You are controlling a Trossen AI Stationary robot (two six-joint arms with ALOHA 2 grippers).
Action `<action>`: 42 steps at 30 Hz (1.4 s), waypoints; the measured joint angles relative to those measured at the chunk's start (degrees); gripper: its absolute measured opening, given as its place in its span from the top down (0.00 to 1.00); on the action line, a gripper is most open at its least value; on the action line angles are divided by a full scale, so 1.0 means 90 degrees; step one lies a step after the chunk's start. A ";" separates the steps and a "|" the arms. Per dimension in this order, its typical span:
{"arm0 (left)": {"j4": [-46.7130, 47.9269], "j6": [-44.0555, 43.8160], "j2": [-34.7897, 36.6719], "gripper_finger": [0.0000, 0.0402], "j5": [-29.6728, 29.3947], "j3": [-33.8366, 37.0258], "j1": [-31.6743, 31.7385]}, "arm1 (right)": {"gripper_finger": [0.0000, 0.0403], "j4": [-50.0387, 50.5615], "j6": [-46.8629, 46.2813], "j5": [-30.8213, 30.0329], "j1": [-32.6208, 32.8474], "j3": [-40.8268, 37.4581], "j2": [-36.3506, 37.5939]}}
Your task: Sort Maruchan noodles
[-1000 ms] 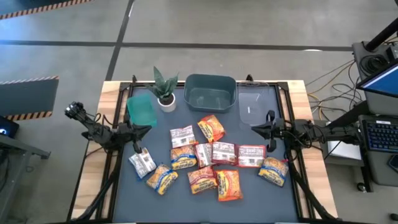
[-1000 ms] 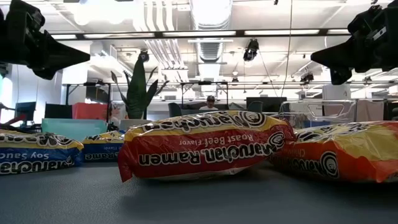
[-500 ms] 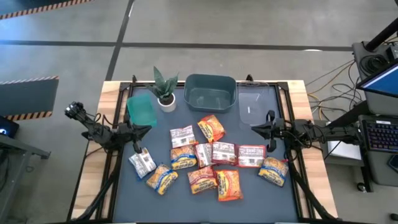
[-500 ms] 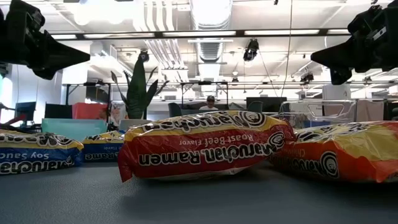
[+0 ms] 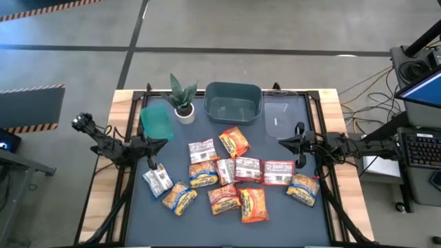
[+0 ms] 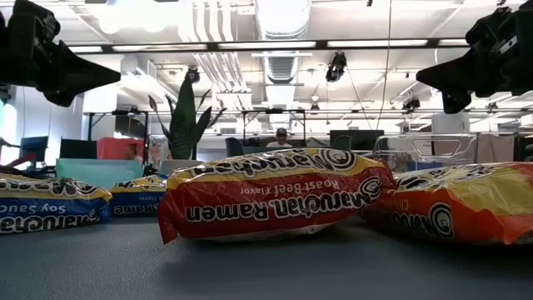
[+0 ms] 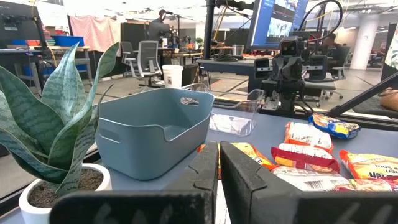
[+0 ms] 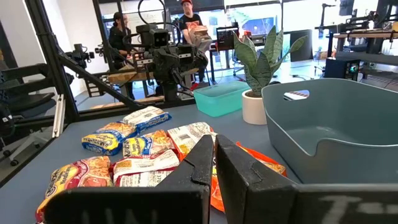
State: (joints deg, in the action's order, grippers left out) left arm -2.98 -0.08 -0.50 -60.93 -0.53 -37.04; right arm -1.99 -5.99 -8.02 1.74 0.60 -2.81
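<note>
Maruchan noodles [image 5: 234, 180] | flat, long axes mixed | both jaws clenched, empty

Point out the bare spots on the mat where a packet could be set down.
Free: the front left corner, below the silver-blue packet; the strip between teal bin and packets. Crowded: the packet cluster at centre, below the grey tub.

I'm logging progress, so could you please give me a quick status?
Left gripper and right gripper shut, empty, above table. Noodle packets all unsorted. Grey bin empty.
</note>
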 joint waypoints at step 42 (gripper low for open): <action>0.0002 0.0228 -0.0001 1.00 0.0000 0.0002 0.0000 | 0.98 -0.0024 0.0000 -0.0001 -0.0002 -0.0002 0.0000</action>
State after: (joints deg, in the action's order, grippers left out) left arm -2.96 1.98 -0.51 -60.93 -0.51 -37.04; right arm -2.20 -5.99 -8.03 1.72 0.58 -2.81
